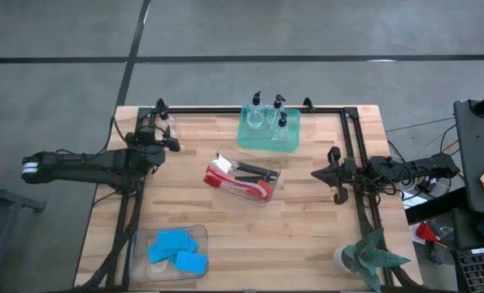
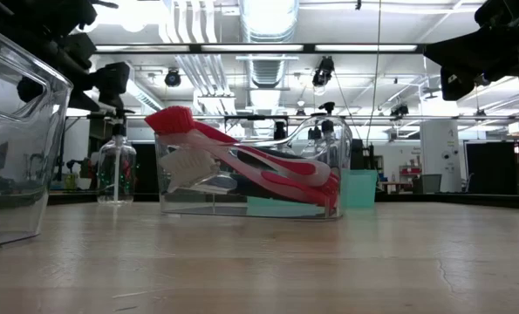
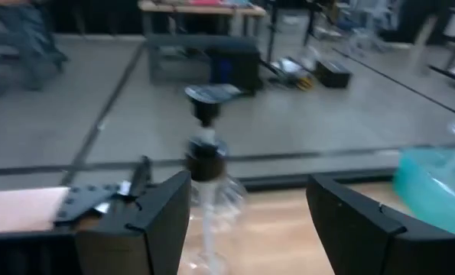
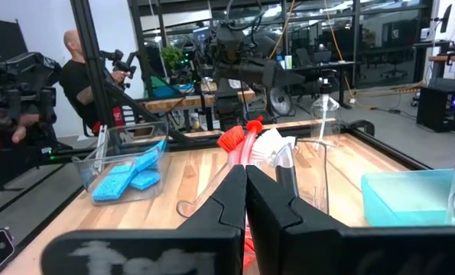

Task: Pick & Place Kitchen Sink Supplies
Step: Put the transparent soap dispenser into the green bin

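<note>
One clear pump bottle (image 1: 167, 122) with a black top stands upright on the table's far left corner, also in the left wrist view (image 3: 209, 177) and the low view (image 2: 117, 167). My left gripper (image 3: 246, 218) is open, with this bottle beyond its fingers. Three more pump bottles (image 1: 270, 114) stand in the green tray (image 1: 250, 138). Red and black brushes (image 1: 242, 175) lie in a clear bin at mid-table. Blue sponges (image 1: 176, 248) lie in a clear bin near the front. My right gripper (image 4: 246, 191) is shut, waiting at the table's right side (image 1: 323, 173).
A potted plant (image 1: 372, 256) stands at the near right corner. A black frame rail (image 1: 225, 108) runs along the far edge and down the right side. Bare wood lies between the brush bin (image 1: 270, 185) and the sponge bin (image 1: 140, 244). A person (image 4: 78, 76) stands beyond the table.
</note>
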